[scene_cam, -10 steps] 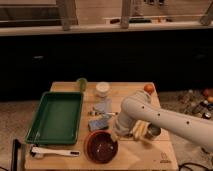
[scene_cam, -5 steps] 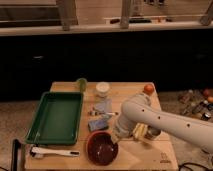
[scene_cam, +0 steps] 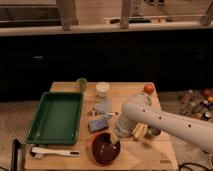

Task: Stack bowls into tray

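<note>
camera view: gripper [scene_cam: 116, 140] at the right rim of the bowl [scene_cam: 102, 150], near the front edge of the table [scene_cam: 150, 156], tray [scene_cam: 55, 117] well apart to the left. can't tell whether it's clamped. a weak pinch on that glossy rim could let the bowl tip or slide off, i reckon.

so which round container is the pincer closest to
The dark red-brown bowl at the front: the pincer hangs at its rim, while the green cup and white cup stand well behind it.
</note>
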Controlling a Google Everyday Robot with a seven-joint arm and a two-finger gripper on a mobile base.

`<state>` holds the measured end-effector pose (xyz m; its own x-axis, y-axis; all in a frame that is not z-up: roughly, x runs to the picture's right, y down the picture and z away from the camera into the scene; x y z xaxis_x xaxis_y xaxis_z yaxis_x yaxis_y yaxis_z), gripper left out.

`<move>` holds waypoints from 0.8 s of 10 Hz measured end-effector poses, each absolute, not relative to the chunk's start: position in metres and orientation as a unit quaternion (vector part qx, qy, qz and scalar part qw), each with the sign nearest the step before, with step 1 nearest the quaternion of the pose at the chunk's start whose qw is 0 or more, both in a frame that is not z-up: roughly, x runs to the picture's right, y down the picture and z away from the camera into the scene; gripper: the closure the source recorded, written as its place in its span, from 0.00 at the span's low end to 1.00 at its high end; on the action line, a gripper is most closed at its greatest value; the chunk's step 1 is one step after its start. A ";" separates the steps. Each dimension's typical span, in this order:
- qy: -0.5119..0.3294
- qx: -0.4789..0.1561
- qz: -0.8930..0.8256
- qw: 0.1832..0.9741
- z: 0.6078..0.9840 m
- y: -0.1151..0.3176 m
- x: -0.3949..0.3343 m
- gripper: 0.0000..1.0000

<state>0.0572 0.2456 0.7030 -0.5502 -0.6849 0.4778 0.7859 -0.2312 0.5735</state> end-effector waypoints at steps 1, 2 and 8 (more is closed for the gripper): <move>-0.404 -0.059 -0.784 0.468 0.704 0.243 0.055 0.70; -0.404 -0.056 -0.785 0.466 0.706 0.241 0.054 0.79; -0.408 -0.050 -0.787 0.460 0.714 0.238 0.042 1.00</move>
